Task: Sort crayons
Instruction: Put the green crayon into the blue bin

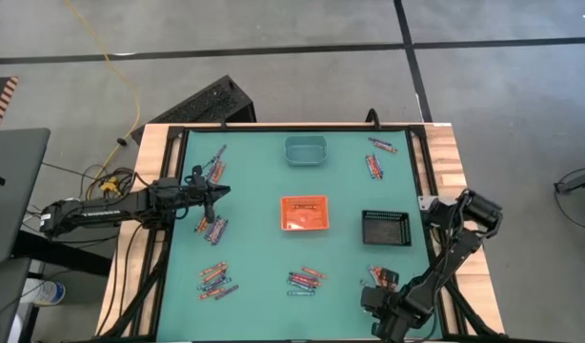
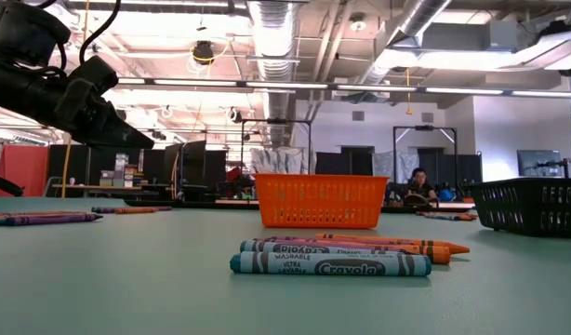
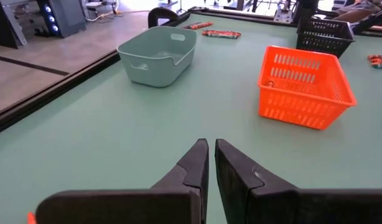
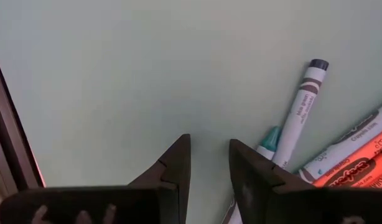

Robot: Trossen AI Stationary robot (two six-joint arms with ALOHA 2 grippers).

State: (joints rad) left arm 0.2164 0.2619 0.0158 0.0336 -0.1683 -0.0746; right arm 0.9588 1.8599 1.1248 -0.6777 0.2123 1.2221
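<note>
Clenched jaws, holding nothing, mark the left gripper (image 1: 220,193), which hangs over the left-centre of the high view; the right gripper (image 1: 380,307) sits low at the lower right with its jaws parted just beside a small crayon cluster, not gripping any.

Beyond the worktop the low view shows a big open workshop: silver ducts and pipes on the ceiling, strip lights, dark racks and a seated person (image 2: 418,181) far back at centre right. A grey concrete floor (image 1: 273,48) fills the top of the high view, crossed by a yellow cable (image 1: 121,71).

The worktop (image 1: 264,238) is a green mat inside a dark frame on pale wood. On it stand a teal tray (image 1: 305,150) at upper centre, an orange basket (image 1: 304,213) in the middle and a black basket (image 1: 385,229) to its right, all well apart.

The crayons (image 1: 306,279) lie in loose clusters around the trays: upper left, left-centre, lower left, lower centre, upper right and lower right. One can be seen inside the orange basket.
</note>
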